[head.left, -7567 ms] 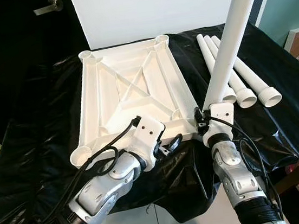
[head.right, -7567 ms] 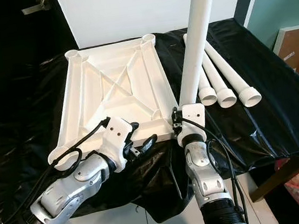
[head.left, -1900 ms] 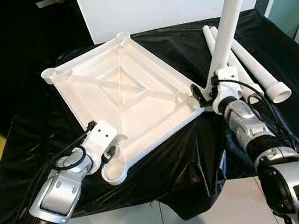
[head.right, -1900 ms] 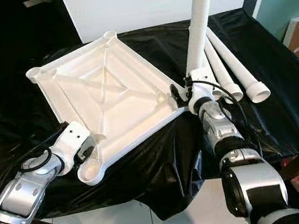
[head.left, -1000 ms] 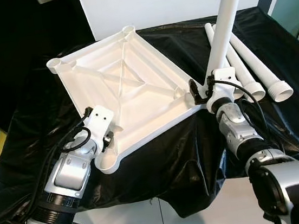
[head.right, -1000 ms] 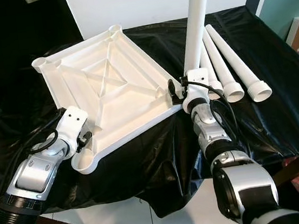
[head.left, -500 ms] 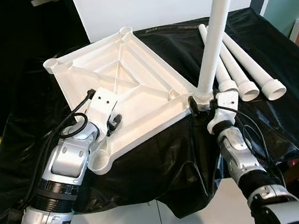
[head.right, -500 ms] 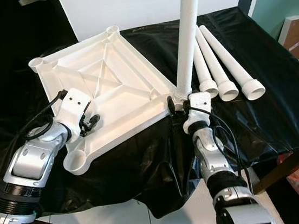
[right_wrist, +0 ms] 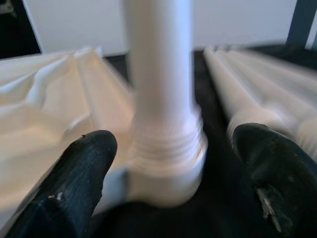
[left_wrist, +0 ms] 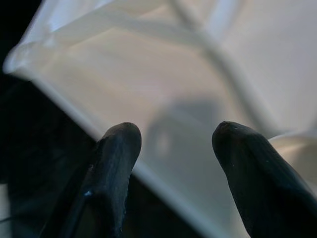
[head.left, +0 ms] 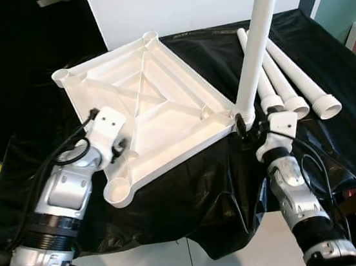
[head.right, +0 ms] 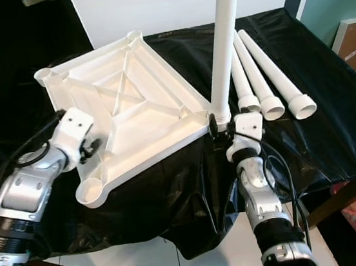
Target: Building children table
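Upturned white plastic ribbed tabletop [head.left: 152, 104] lies on black-draped table [head.left: 335, 146]. White plastic tube leg [head.left: 255, 45] stands upright in tabletop's near right corner socket, axis vertical. Our right gripper [right_wrist: 171, 163] spread either side of leg, not pinching. Left gripper [left_wrist: 171, 163] spread at tabletop's left edge.

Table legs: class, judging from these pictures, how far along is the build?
Done: one leg stands upright in the near corner socket of the upturned tabletop. In hand: the open right gripper sits at that leg's threaded base; the open left gripper is at the tabletop's edge. Left: three legs lie loose on the black sheet.
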